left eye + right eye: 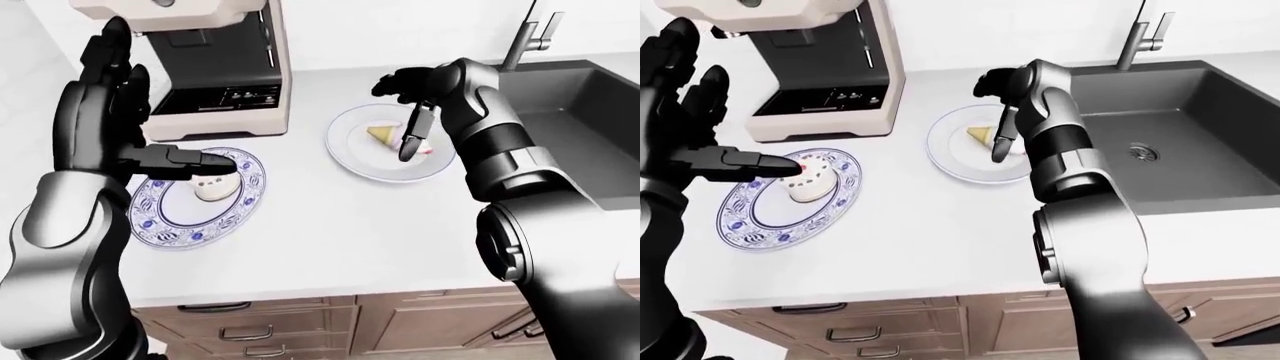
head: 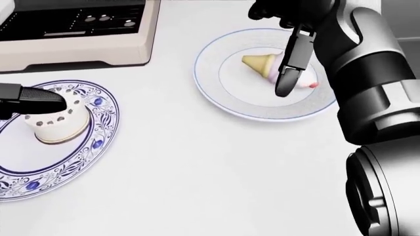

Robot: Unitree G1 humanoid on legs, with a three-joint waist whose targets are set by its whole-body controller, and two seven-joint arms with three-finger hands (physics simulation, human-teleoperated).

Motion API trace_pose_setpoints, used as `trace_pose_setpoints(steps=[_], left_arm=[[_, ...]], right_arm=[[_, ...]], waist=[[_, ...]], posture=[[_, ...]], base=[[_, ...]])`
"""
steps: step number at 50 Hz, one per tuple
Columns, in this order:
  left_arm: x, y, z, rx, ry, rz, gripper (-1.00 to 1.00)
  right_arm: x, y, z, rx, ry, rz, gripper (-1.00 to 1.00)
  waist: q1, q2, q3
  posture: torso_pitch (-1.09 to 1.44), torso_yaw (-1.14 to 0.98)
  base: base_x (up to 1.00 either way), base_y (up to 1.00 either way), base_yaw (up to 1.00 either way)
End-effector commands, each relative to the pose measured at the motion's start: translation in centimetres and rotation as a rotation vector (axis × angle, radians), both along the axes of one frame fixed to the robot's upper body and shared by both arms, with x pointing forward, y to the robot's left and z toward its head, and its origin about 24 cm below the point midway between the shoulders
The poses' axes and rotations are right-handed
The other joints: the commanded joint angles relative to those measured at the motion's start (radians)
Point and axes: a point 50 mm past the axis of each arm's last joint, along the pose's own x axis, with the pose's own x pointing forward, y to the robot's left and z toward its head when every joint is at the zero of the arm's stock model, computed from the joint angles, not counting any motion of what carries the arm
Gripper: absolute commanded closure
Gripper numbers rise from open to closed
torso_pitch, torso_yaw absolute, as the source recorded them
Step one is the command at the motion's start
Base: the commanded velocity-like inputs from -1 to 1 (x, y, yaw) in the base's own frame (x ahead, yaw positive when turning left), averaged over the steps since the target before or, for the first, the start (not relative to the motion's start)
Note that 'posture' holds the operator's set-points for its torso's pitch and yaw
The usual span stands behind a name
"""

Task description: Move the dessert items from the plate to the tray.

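Note:
An ice cream cone (image 2: 261,63) lies on its side on a white blue-rimmed plate (image 2: 226,93), its tip to the left and its pink scoop to the right. My right hand (image 2: 289,54) is open above it. One long finger (image 2: 287,78) hangs down over the scoop and hides part of it; whether it touches, I cannot tell. A small white cake (image 2: 55,125) stands on a blue-patterned plate (image 2: 98,142) at the left. My left hand (image 1: 130,127) is open, one finger (image 1: 195,159) stretched flat over the cake's top and the others raised.
A cream coffee machine (image 1: 215,97) stands above the patterned plate in the left-eye view. A dark sink (image 1: 1180,142) with a faucet (image 1: 1137,37) lies right of the white plate. The counter's edge (image 1: 330,289) runs above wooden drawers.

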Motion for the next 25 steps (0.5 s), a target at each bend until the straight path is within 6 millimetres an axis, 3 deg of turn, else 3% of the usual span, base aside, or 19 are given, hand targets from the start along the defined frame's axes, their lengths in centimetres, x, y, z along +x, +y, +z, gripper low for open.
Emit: trace_pose_setpoints(steps=[1,25], left_arm=[[-0.6,0.0,1.3,0.019,-0.078,0.009,-1.0],[-0.7,0.2,1.5,0.02,-0.084,0.008,-1.0]], right_arm=[[-0.2,0.4,2.9,-0.001,-0.099,0.016,-0.76],[0.1,-0.2,1.4,-0.037,-0.094,-0.003,-0.67]], waist=[[0.0,0.002,-0.03],[0.001,0.001,-0.028]], posture=[[0.0,0.0],[0.0,0.0]], base=[[0.0,0.0,0.0],[0.0,0.0,0.0]])
